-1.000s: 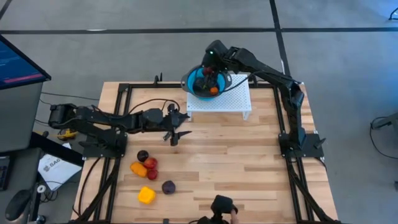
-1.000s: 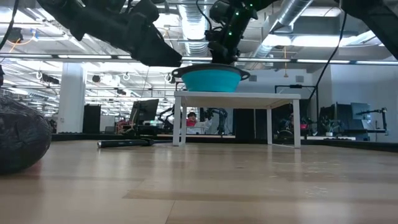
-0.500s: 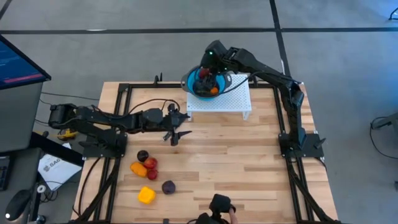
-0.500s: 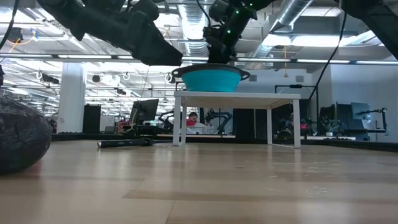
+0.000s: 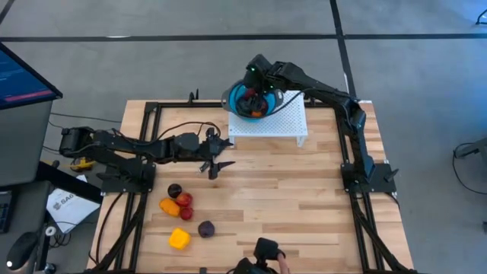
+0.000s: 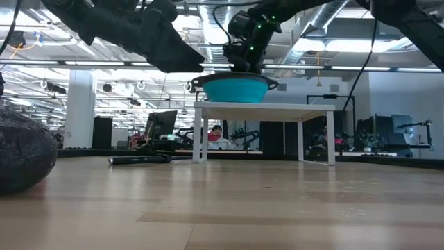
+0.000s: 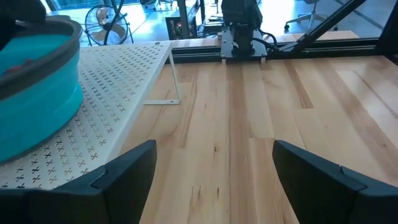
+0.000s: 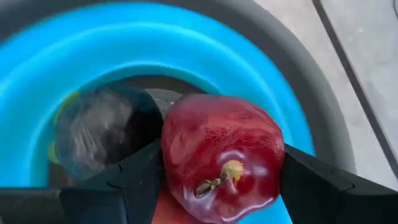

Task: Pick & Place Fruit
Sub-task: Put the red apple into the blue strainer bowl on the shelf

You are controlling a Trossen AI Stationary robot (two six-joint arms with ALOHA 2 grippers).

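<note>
Six toy fruits are seen lying loose on the near-left part of the wooden bench: a dark purple one, two red ones, an orange one, a second dark purple one and a blocky yellow one nearest the near edge. Another fruit, a red apple, is held clamped between the fingers of the right end effector, directly over the opening of the blue bowl. Inside the bowl an orange fruit is visible from above, and a dark, blurred fruit is made out in the right wrist view. The bowl is set on a white perforated stand at the far side of the bench, toward the stand's left end. The left end effector is held over the bench left of centre, near the stand's near-left corner and well apart from the loose fruits, with its fingers spread and nothing between them. In the low view a slim black knife is seen lying flat on the bench, to the left of the stand's legs.
</note>
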